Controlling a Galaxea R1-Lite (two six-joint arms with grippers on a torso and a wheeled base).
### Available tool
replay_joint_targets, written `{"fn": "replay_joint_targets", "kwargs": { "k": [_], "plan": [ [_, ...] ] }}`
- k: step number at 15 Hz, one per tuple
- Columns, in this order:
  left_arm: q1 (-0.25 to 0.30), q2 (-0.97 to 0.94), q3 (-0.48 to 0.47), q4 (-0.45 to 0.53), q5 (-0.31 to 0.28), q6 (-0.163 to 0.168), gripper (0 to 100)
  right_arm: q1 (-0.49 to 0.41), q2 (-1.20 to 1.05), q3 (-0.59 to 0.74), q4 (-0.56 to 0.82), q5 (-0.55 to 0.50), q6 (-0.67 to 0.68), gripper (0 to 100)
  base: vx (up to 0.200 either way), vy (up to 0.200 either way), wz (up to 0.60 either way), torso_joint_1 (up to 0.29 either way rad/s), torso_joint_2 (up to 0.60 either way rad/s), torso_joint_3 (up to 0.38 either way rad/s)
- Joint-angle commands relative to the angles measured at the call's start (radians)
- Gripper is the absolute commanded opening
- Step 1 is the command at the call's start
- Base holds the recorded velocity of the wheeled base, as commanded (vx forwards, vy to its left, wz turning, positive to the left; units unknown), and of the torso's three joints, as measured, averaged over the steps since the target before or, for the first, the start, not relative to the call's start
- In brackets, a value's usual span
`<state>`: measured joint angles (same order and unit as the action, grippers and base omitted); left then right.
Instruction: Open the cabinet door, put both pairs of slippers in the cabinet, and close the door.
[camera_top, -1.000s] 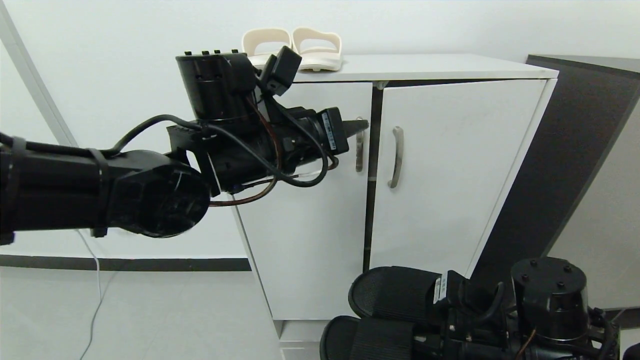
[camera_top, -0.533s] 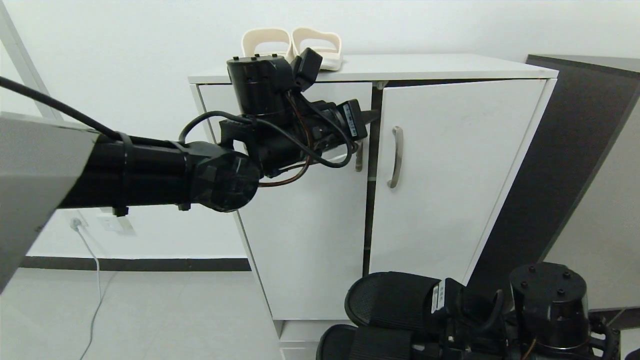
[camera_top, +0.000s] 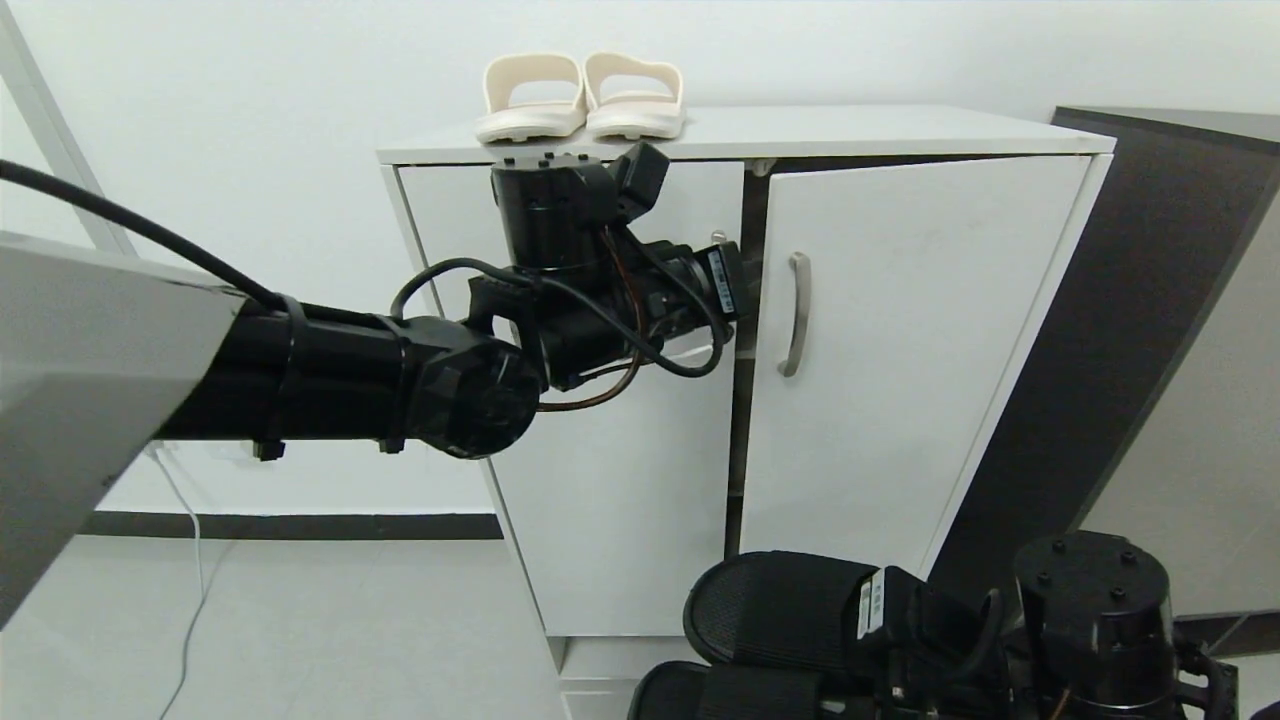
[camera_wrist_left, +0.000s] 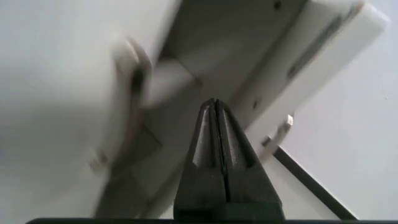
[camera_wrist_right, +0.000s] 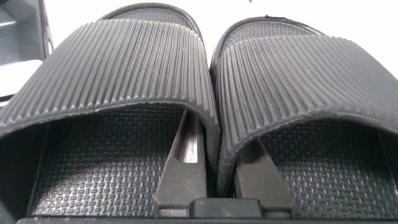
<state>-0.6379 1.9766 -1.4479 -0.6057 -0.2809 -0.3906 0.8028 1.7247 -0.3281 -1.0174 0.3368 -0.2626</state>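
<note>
left gripper (camera_wrist_left: 216, 109), fingers pressed together, pointed at the gap between the cabinet (camera_top: 900, 130) doors. right gripper (camera_wrist_right: 216, 134) pinched the black slippers (camera_top: 780, 600) low in front. cream slippers (camera_top: 580, 95) sat on top.

Both doors cover our cabinet (camera_top: 900, 125), thin dark gap (camera_top: 740, 440) between; our left arm (camera_top: 330, 380) crosses the left door (camera_top: 600, 500), black slippers (camera_top: 770, 600) hang low before the right door (camera_top: 900, 350).

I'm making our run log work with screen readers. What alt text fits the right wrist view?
The right claw grips a pair of black ribbed slide slippers by their touching inner sides, with one finger inside each slipper, under its strap.
</note>
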Motion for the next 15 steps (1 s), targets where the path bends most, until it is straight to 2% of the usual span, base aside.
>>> {"fn": "replay_joint_targets", "kwargs": {
  "k": [1, 4, 5, 8, 10, 11, 12, 14, 15],
  "plan": [
    [-0.046, -0.073, 0.081, -0.039, 0.0, 0.007, 0, 0.003, 0.001, 0.0, -0.001, 0.001, -0.001, 0, -0.2, 0.0, 0.0, 0.007, 0.0, 0.007],
    [-0.065, -0.128, 0.144, -0.046, 0.0, 0.013, 0, 0.003, 0.001, 0.0, -0.001, 0.001, -0.004, 0, -0.2, 0.0, 0.0, -0.001, 0.0, 0.002],
    [-0.063, -0.142, 0.153, -0.046, 0.0, 0.015, 0, 0.003, 0.001, 0.0, -0.001, 0.001, -0.004, 0, 0.0, 0.0, 0.0, 0.0, 0.0, 0.0],
    [-0.011, -0.219, 0.267, -0.063, 0.002, 0.015, 0, 0.001, 0.001, 0.0, -0.001, 0.001, -0.004, 0, 0.0, 0.0, 0.0, 0.0, 0.0, 0.0],
    [0.05, -0.3, 0.417, -0.117, 0.002, 0.015, 0, -0.004, 0.004, 0.001, -0.001, 0.001, -0.003, 0, 0.0, 0.0, 0.0, 0.0, 0.0, 0.0],
    [0.078, -0.357, 0.515, -0.151, 0.0, 0.015, 0, -0.007, 0.004, 0.0, -0.001, 0.001, -0.003, 0, 0.0, 0.0, 0.0, 0.0, 0.0, 0.0],
    [0.113, -0.458, 0.659, -0.187, 0.0, 0.013, 0, -0.019, 0.003, -0.003, -0.001, 0.001, -0.003, 0, 0.0, 0.0, 0.0, 0.0, 0.0, 0.0],
    [0.159, -0.69, 0.862, -0.177, 0.0, 0.013, 0, -0.027, 0.004, -0.006, -0.001, 0.001, -0.003, 0, 0.0, 0.0, 0.0, 0.0, 0.0, 0.0],
    [0.175, -0.789, 0.923, -0.144, 0.003, 0.015, 0, -0.028, 0.003, -0.008, -0.001, 0.001, -0.003, 0, 0.0, 0.0, 0.0, 0.0, 0.0, 0.0]
  ]
}}
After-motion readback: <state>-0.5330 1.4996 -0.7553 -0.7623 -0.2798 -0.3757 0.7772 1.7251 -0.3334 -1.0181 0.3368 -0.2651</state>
